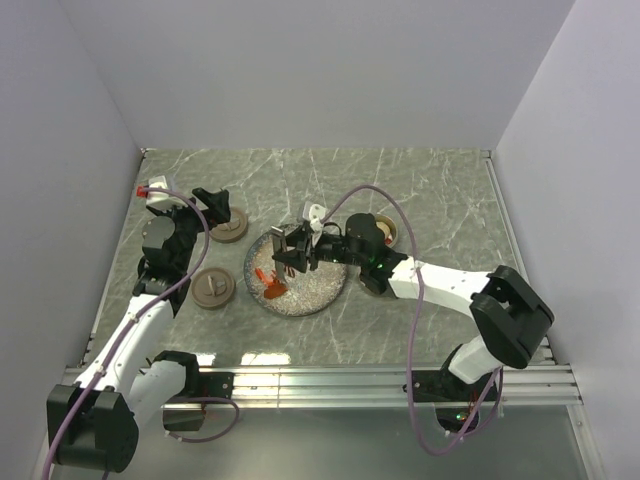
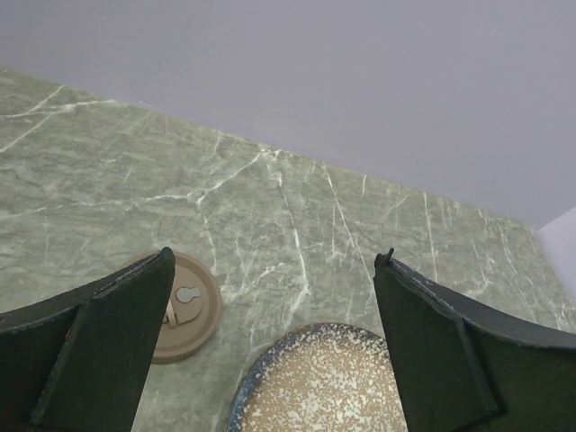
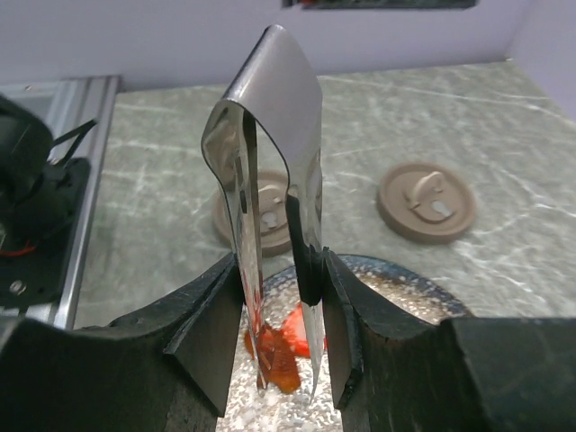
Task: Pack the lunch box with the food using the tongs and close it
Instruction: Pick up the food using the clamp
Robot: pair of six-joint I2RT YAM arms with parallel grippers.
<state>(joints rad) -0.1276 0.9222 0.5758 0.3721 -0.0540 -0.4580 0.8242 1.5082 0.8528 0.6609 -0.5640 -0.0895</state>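
Observation:
My right gripper (image 1: 292,258) (image 3: 281,270) is shut on the tongs (image 3: 279,108) (image 1: 291,248), held upright with the joined end up. Their two thin tips reach down to the speckled plate (image 1: 325,290) (image 3: 409,292), either side of an orange piece of food (image 3: 279,360) beside a red piece (image 3: 295,328). From above, this food (image 1: 271,288) lies on the plate's left part. A round tan tin, the lunch box (image 1: 386,231), sits behind the right arm, partly hidden. My left gripper (image 1: 212,203) (image 2: 274,261) hangs open and empty at the left.
Two round tan lids lie left of the plate, a far lid (image 1: 229,226) (image 3: 426,200) (image 2: 187,304) just below the left gripper and a near lid (image 1: 212,289) (image 3: 270,225). The plate's rim (image 2: 247,391) shows under the left fingers. Walls enclose the table on three sides.

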